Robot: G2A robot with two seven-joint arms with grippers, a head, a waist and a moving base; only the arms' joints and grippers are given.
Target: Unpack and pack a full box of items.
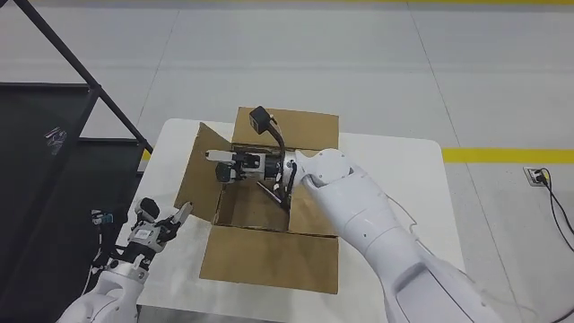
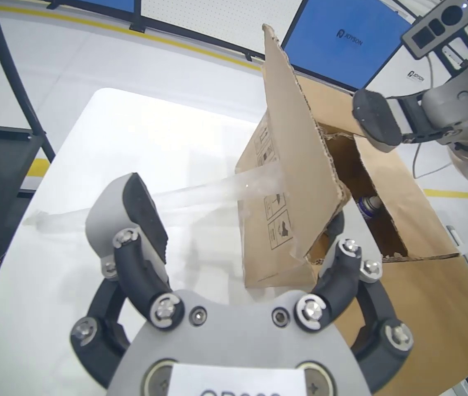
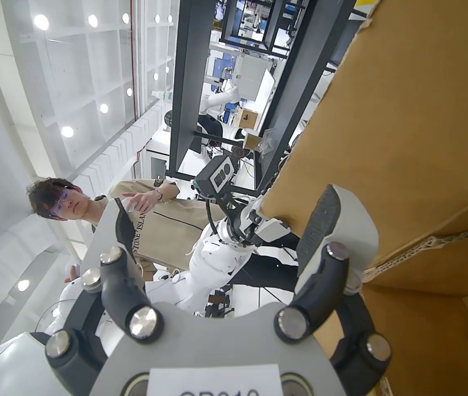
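Box (image 1: 269, 258) sat mid-table (image 1: 395, 170), flaps splayed; unpacking judged barely begun. Left flap (image 2: 296, 133) stood upright, its corner between the left gripper's (image 2: 238, 216) spread fingers. Right gripper (image 1: 224, 166), also spread and empty, hung over the opening beside that flap. Next: descend for the can (image 2: 368, 204); the walls leave little room.

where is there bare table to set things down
Widest bare patch: the table between the box and its right edge. A smaller one is the far left corner, beyond the left flap. Crowded: the near left, where the left tool and a clear tape strip sit by that flap; the right tool hangs over the box opening.
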